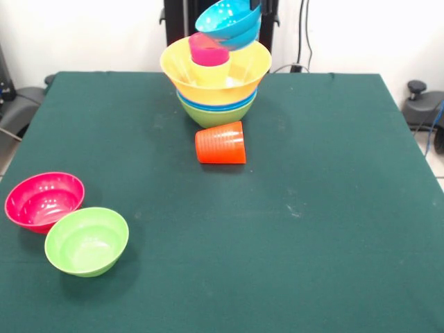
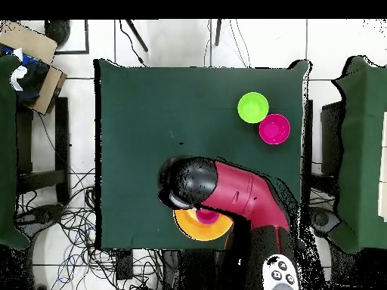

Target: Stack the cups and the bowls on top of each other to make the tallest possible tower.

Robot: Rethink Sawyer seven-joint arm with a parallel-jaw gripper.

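The tower (image 1: 216, 104) stands at the table's far side: a green bowl lowest, blue rims above it, and the wide orange-yellow bowl (image 1: 239, 69) on top. Inside that bowl stands the yellow cup (image 1: 211, 71) with a pink-purple cup (image 1: 207, 50) on it. A light-blue bowl (image 1: 229, 21) hangs tilted just above them. My gripper (image 1: 258, 7) is mostly hidden at the top edge and holds that bowl by its rim. The ribbed orange-red cup (image 1: 220, 143) lies on its side in front of the tower. In the overhead view my arm (image 2: 227, 192) covers most of the tower (image 2: 189, 228).
A pink-red bowl (image 1: 44, 200) and a small green bowl (image 1: 87, 241) sit touching near the table's front left corner; they also show in the overhead view, pink-red (image 2: 274, 129) and green (image 2: 253, 107). A cardboard box (image 2: 30, 53) lies off the table.
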